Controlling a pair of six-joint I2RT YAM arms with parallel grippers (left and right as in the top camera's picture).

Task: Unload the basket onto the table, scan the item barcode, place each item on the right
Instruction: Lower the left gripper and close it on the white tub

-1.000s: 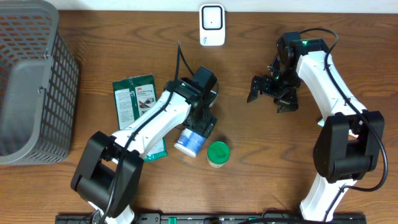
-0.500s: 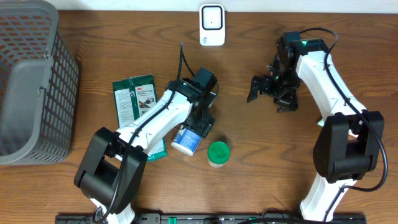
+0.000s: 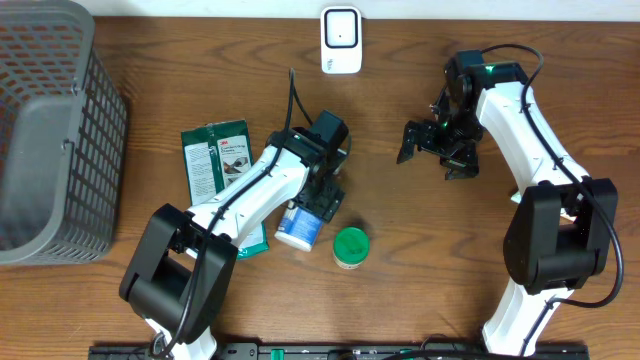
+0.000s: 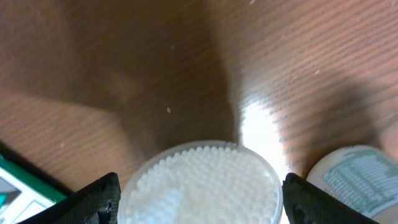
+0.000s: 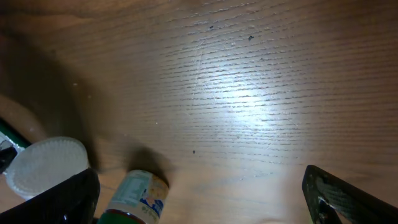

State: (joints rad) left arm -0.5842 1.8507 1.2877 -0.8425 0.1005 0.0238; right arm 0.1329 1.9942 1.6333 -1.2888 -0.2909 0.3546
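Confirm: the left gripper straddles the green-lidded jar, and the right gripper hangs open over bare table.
Wrong jar. The left wrist view shows the left gripper straddling the white swab tub; the green-lidded jar sits beside it. The right gripper does hang open over bare table.

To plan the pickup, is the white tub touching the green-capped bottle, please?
Apart. The right wrist view shows a clear gap between the white tub and the green-capped bottle.

Wood-grain table (image 3: 420,250) with a glossy sheen; grey plastic lattice basket (image 3: 105,150), upper left; clear, smooth plastic cotton-swab tub (image 4: 205,180).
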